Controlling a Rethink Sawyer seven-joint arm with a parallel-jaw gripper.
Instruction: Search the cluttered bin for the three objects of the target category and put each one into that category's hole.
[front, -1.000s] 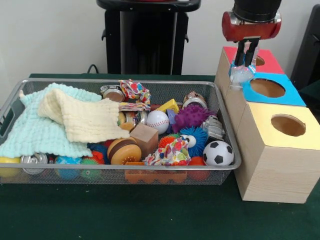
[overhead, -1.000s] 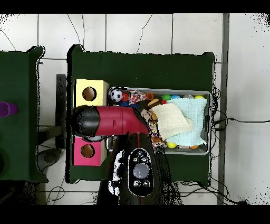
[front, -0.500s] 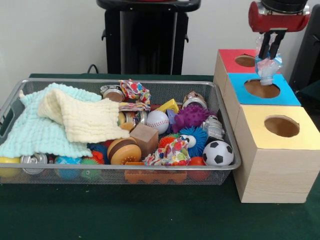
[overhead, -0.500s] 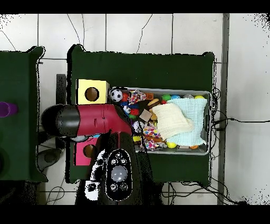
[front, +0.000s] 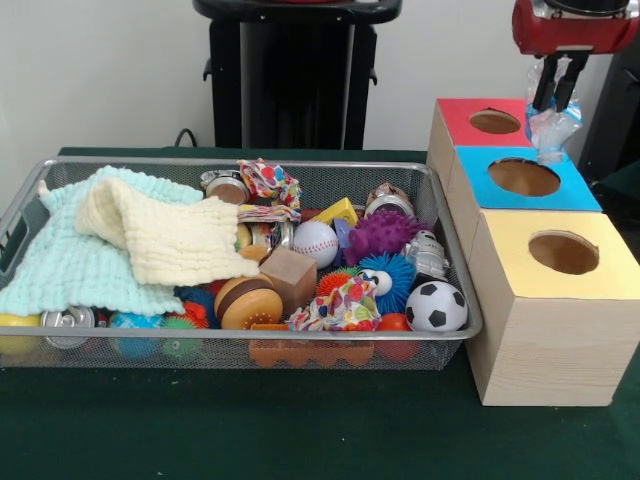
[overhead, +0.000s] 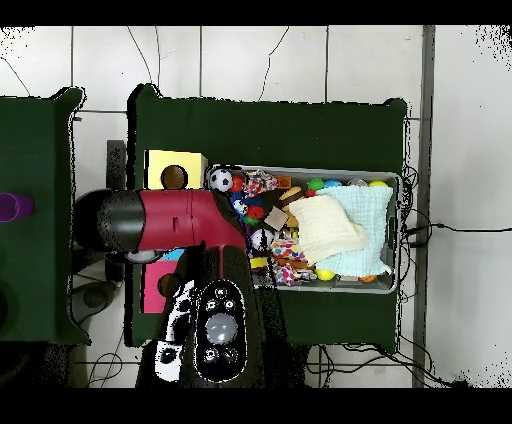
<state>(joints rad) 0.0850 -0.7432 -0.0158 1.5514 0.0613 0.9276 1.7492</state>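
Clear crinkled plastic, most likely a small squashed bottle (front: 552, 125), hangs pinched in the pincer (front: 557, 100), though from across the room I can't be sure what it is. A second ago it dangled low at the near-left edge of the boxes, by the blue one's corner; half a second ago it sat right over the hole of the blue box (front: 524, 177); now the arm has lifted and slid further back and to the right, so the plastic hangs above the blue top's far right corner, next to the red box (front: 488, 121). It has not been let go: the black fingers (front: 545, 88) are pressed on its upper end. From above, the red arm (overhead: 165, 220) covers the middle box, so that view doesn't help. My guess is the arm overshot the blue hole or is lining up again, and the drop has yet to come. The yellow box (front: 565, 250) stands nearest the front camera, shifted slightly left since a second ago. Over in the wire bin (front: 455, 300) the cloths (front: 120, 245), balls and cans lie as they were, with more to be dug out.
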